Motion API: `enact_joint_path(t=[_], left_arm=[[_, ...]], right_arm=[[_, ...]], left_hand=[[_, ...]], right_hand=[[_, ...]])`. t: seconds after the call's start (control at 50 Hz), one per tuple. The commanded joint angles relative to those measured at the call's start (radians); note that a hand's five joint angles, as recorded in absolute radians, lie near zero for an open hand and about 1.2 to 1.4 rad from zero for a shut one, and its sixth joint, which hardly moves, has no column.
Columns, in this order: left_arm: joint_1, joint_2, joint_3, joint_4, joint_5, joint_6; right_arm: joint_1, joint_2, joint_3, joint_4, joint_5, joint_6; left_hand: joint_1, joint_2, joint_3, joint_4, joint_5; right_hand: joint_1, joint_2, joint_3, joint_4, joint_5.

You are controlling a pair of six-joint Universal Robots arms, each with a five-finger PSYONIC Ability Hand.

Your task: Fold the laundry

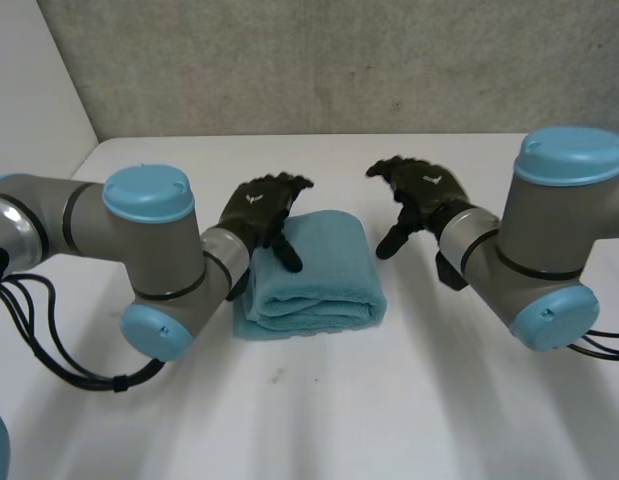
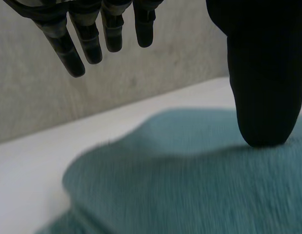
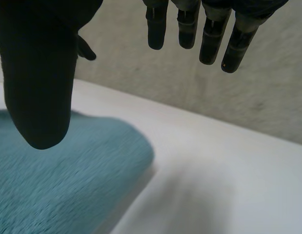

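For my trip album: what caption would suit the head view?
A folded teal towel on a white table, the left hand open over its edge, the right hand open beside it.

The towel (image 1: 324, 272) is plain teal blue, the table (image 1: 389, 400) white. The left hand (image 1: 257, 208) and the right hand (image 1: 427, 188) are black, the wall (image 1: 339, 60) speckled grey.

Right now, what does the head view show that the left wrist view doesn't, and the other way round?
Head view adds: the right robot hand, open, beside the folded teal towel and off it, plus the towel's layered front edge. Left wrist view adds: the straight fingers held clear above the towel, thumb tip low at its surface. Shared: the left robot hand, open, over the towel on the white table.
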Motion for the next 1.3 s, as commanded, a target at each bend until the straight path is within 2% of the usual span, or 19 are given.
enact_joint_path(t=[0.02,0.12,0.22,0.32,0.42,0.48,0.56,0.64,0.66,0.74,0.82,0.94,1.3], left_arm=[[0.037,0.017,-0.110,-0.027,-0.085,0.013],[0.066,0.065,-0.201,-0.032,-0.101,0.102],[0.067,0.086,-0.240,-0.030,-0.106,0.194],[0.066,0.100,-0.252,-0.030,-0.121,0.225],[0.057,0.129,-0.252,-0.030,-0.123,0.222],[0.053,0.180,-0.245,-0.030,-0.123,0.219],[0.063,0.285,-0.229,-0.039,-0.123,0.214],[0.078,0.403,-0.188,-0.087,-0.120,0.200],[0.087,0.422,-0.177,-0.102,-0.118,0.193],[0.152,0.522,-0.128,-0.188,-0.103,0.122],[0.219,0.612,-0.102,-0.271,-0.051,0.026],[0.271,0.666,-0.116,-0.325,0.040,-0.007],[0.262,0.661,-0.165,-0.323,0.040,-0.002]], right_arm=[[0.012,0.116,-0.100,0.089,-0.136,-0.001],[0.015,0.213,-0.204,0.171,-0.170,0.028],[0.015,0.264,-0.261,0.215,-0.162,0.022],[0.015,0.307,-0.319,0.285,-0.151,-0.002],[0.016,0.291,-0.336,0.331,-0.150,-0.038],[0.018,0.233,-0.335,0.331,-0.145,-0.041],[0.001,0.088,-0.312,0.324,-0.122,-0.035],[-0.002,-0.069,-0.272,0.316,-0.024,-0.030],[-0.013,-0.131,-0.252,0.299,0.024,-0.038],[-0.083,-0.277,-0.174,0.242,0.126,-0.058],[-0.155,-0.389,-0.089,0.225,0.151,-0.108],[-0.189,-0.422,-0.017,0.228,0.148,-0.144],[-0.185,-0.413,0.024,0.228,0.125,-0.174]], left_hand=[[0.010,0.001,-0.011,-0.001,-0.016],[0.004,-0.005,-0.016,-0.007,-0.022],[0.004,-0.005,-0.016,-0.007,-0.022],[-0.002,-0.010,-0.022,-0.013,-0.028],[-0.008,-0.016,-0.028,-0.019,-0.034],[-0.014,-0.022,-0.034,-0.025,-0.040],[-0.017,-0.025,-0.037,-0.028,-0.043],[-0.020,-0.028,-0.040,-0.031,-0.046],[-0.017,-0.025,-0.037,-0.028,-0.043],[-0.002,-0.010,-0.022,-0.013,-0.028],[0.001,-0.008,-0.019,-0.010,-0.025],[0.004,-0.005,-0.016,-0.007,-0.022],[-0.011,-0.019,-0.031,-0.022,-0.037]], right_hand=[[-0.035,-0.045,-0.040,-0.061,-0.066],[-0.035,-0.045,-0.040,-0.061,-0.066],[-0.035,-0.045,-0.040,-0.061,-0.066],[-0.035,-0.045,-0.040,-0.061,-0.066],[-0.035,-0.045,-0.040,-0.061,-0.066],[-0.035,-0.045,-0.040,-0.061,-0.066],[-0.035,-0.045,-0.040,-0.061,-0.066],[-0.035,-0.045,-0.040,-0.061,-0.066],[-0.035,-0.045,-0.040,-0.061,-0.066],[-0.035,-0.045,-0.040,-0.061,-0.066],[-0.035,-0.045,-0.040,-0.061,-0.066],[-0.035,-0.045,-0.040,-0.061,-0.066],[-0.035,-0.045,-0.040,-0.061,-0.066]])
